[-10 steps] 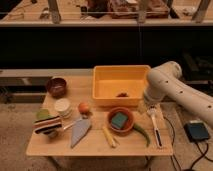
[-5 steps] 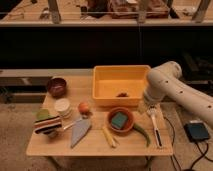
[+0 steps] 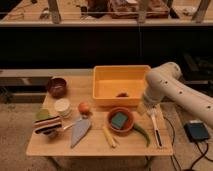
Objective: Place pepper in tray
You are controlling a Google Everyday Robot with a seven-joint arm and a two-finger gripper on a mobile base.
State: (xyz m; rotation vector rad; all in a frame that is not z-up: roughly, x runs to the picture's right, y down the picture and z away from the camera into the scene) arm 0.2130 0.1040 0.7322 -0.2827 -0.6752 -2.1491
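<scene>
The pepper point(image 3: 141, 134) is a slim curved green pod lying on the wooden table point(image 3: 60, 145), just right of the terracotta bowl. The tray point(image 3: 120, 69) is a large deep yellow bin at the back middle of the table, with a small dark lump point(image 3: 121, 94) inside it. My white arm comes in from the right, and my gripper point(image 3: 151, 116) hangs near the tray's front right corner, a little above and behind the pepper. It holds nothing that I can see.
A terracotta bowl point(image 3: 111, 114) holds a teal sponge point(image 3: 119, 120). A pale yellow corn-like stick point(image 3: 109, 136), a grey wedge point(image 3: 80, 131), an orange point(image 3: 84, 107), a white cup point(image 3: 62, 107), a striped object point(image 3: 47, 124) and a brown bowl point(image 3: 56, 86) lie to the left. A black device point(image 3: 196, 131) sits on the floor.
</scene>
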